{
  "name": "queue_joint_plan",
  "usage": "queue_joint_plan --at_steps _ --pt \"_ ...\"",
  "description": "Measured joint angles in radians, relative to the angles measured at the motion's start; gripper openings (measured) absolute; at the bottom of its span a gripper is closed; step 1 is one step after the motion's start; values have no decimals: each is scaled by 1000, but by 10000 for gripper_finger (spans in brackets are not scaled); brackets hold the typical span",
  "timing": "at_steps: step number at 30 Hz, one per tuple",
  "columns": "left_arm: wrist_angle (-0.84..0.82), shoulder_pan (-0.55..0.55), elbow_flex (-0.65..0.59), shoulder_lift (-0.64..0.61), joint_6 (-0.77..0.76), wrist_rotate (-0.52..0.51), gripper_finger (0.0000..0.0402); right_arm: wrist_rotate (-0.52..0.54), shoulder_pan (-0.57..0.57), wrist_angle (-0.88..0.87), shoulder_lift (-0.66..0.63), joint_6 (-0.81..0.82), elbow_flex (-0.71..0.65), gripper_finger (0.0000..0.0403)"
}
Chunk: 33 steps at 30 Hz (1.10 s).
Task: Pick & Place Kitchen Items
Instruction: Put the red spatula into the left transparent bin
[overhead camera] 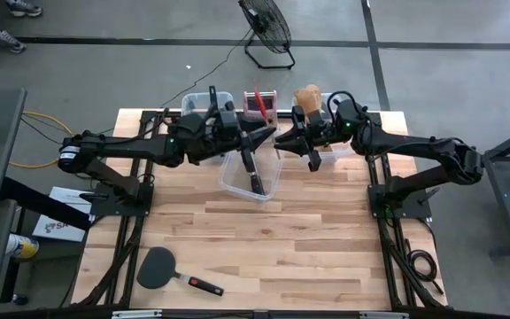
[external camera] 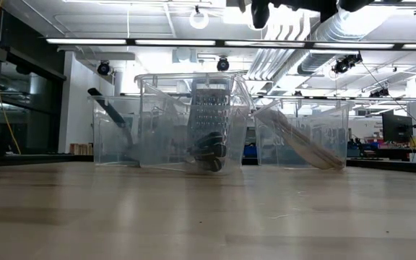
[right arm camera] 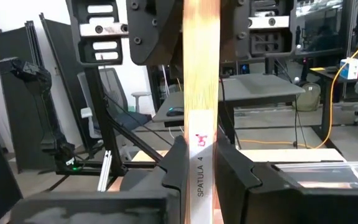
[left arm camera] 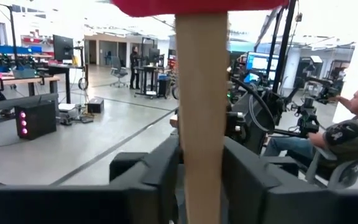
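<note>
Risk: both pincers are on one wooden handle at once, high over the bins [overhead camera: 251,182]. If either pulls or lets go out of step, I'd expect the spatula to twist, slip and fall outside the bins.

Cause: the pale handle looks smooth and there is little free handle between the two grips.

Left pincer [left arm camera: 201,168]: fingers [left arm camera: 157,165] closed in against the wooden handle from both sides, red head just beyond them.

Right pincer [right arm camera: 199,165]: clamped tight on the same handle, at the labelled end.

Red spatula [left arm camera: 201,93]: held in the air between the two pincers, which meet over the bins at the table's [overhead camera: 308,257] far edge.

Black spatula [overhead camera: 159,268]: lying flat on the table, well away from both pincers, nearer the left arm's side.

Grater [external camera: 209,115]: standing in the middle bin, below the pincers.
</note>
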Motion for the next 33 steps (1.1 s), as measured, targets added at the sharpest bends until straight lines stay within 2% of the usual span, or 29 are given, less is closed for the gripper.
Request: queue_joint_plan --at_steps 2,3,8,10,15,18,22,29,33 --pt "-5 0 0 0 -5 0 75 -5 0 -9 0 -8 0 44" --pt "-6 0 0 0 -5 0 69 -6 0 -12 0 -14 0 44" --pt "-16 0 0 0 5 1 70 -10 0 -29 -1 -15 0 46" --pt "-21 0 0 0 10 1 70 -10 0 -42 -2 -9 0 74" --pt "-37 0 0 -5 27 -53 70 -7 -4 -94 -15 31 0 180" --pt "-75 -1 0 -19 38 -135 70 -13 -16 -121 -33 53 0 221" --pt "-164 0 0 -59 56 -308 70 -13 -43 -197 -67 48 0 246" --pt "-400 3 1 -107 -30 -611 70 -7 -96 -265 -91 46 -1 245" --pt "-531 46 1 -107 -122 -670 70 -4 -120 -274 -90 45 -1 239"
